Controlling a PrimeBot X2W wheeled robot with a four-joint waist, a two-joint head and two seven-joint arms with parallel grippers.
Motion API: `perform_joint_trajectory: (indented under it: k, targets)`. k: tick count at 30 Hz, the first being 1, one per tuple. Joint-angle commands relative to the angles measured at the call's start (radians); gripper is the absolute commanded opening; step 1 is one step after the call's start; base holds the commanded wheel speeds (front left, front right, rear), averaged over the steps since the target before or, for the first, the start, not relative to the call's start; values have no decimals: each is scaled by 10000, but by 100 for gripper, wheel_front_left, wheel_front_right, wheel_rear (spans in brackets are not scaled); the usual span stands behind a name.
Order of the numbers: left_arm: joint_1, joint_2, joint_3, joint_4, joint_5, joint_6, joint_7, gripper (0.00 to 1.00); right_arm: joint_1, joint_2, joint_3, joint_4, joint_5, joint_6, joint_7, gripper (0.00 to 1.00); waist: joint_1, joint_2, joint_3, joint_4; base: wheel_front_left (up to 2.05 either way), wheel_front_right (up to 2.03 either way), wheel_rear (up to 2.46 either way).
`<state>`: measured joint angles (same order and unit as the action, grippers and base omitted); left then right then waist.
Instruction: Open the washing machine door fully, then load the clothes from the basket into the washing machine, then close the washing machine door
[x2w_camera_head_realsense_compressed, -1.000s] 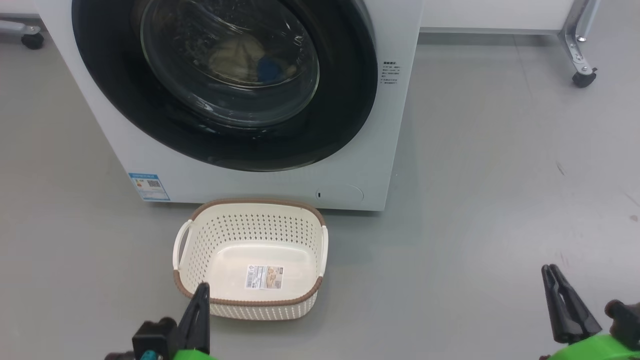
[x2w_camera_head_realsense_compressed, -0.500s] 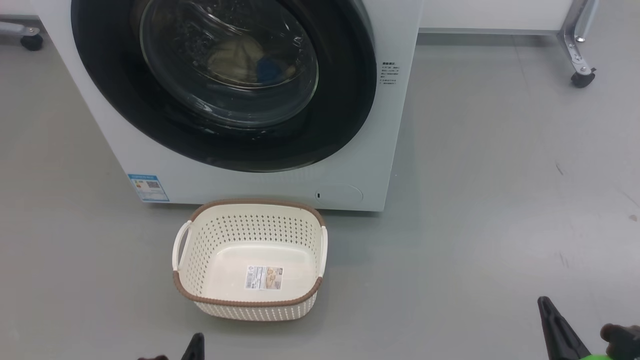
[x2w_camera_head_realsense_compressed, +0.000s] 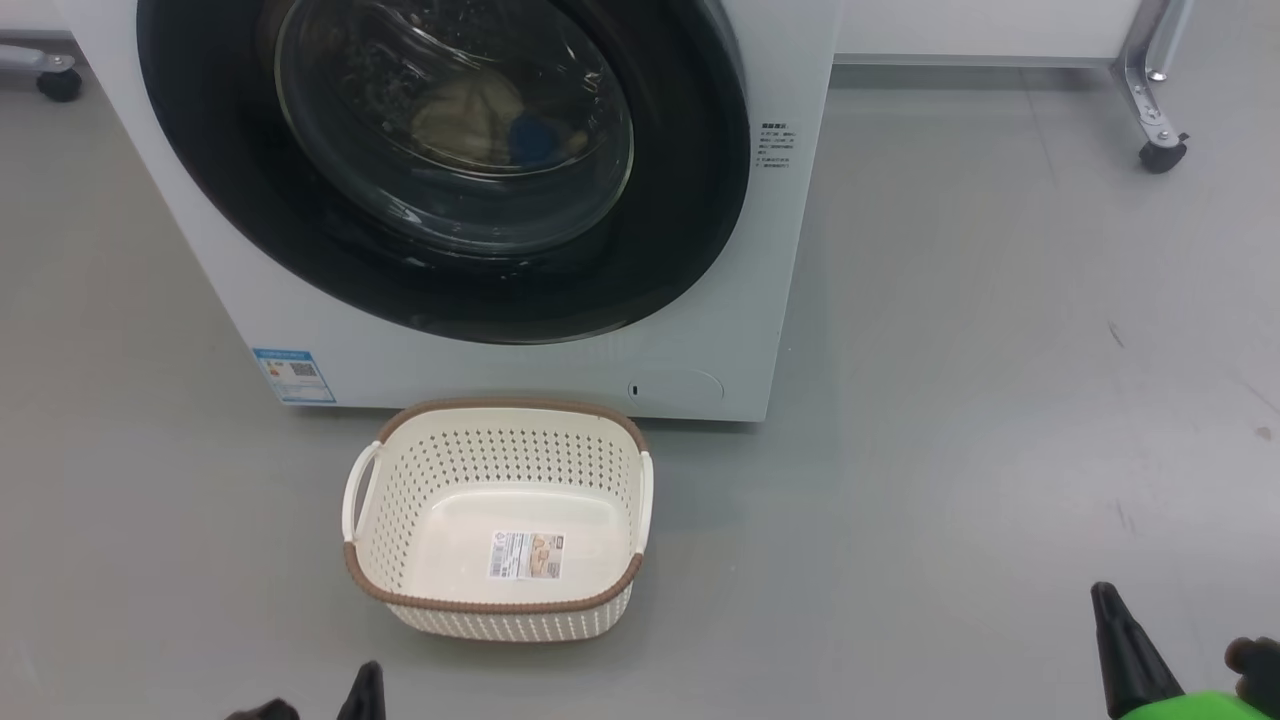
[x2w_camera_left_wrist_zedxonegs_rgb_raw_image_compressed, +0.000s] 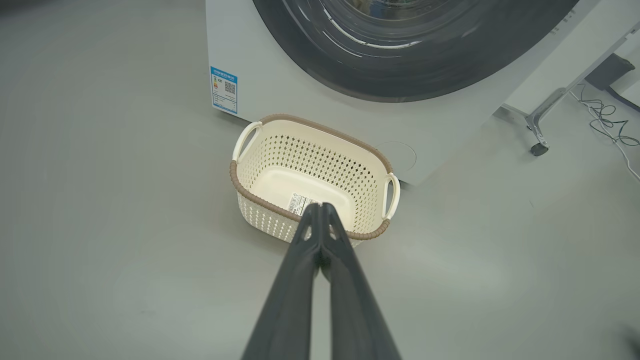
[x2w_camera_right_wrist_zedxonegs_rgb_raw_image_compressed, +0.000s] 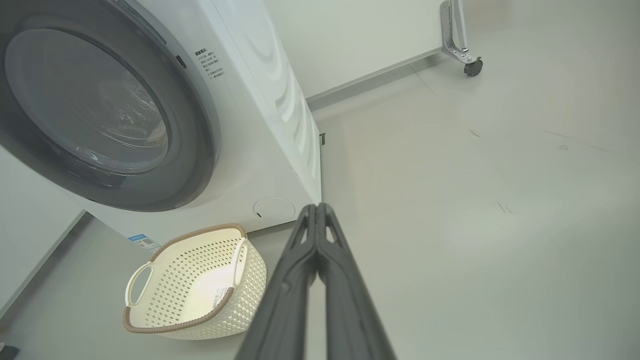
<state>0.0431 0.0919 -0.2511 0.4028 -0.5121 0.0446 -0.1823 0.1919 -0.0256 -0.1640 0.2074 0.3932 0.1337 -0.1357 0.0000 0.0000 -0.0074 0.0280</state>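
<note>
Head view: the top edge is cutting off the washing machine (x2w_camera_head_realsense_compressed: 500, 370) and the upper part of the washing machine door (x2w_camera_head_realsense_compressed: 700, 200). Reflections on the glass are obscuring the clothes (x2w_camera_head_realsense_compressed: 490, 115), which are showing as no more than a dim pale and blue mass. Print on the blue sticker (x2w_camera_head_realsense_compressed: 293, 375), the panel text (x2w_camera_head_realsense_compressed: 775, 145) and the label (x2w_camera_head_realsense_compressed: 527, 555) inside the basket (x2w_camera_head_realsense_compressed: 500, 622) is proving too small to read. The bottom edge is cropping the left gripper (x2w_camera_head_realsense_compressed: 367, 685) and right gripper (x2w_camera_head_realsense_compressed: 1110, 615) down to their tips.

Left wrist view: the fingers (x2w_camera_left_wrist_zedxonegs_rgb_raw_image_compressed: 295, 280) are covering part of the label and the basket's near rim.
</note>
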Motion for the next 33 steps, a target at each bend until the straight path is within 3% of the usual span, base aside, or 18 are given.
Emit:
perform_joint_trajectory:
  k: [1, 33]
  targets:
    - [-513, 13, 294, -387, -275, -66, 81, 0, -500, -54, 0, -260, 331, -6, 46, 0, 0, 0, 1, -4, 0, 0, 0]
    - [-842, -129, 1401, -777, -3790, -621, 1029, 0, -1322, -117, 165, -52, 4221, -14, 850, 0, 0, 0, 35, -95, 0, 0, 0]
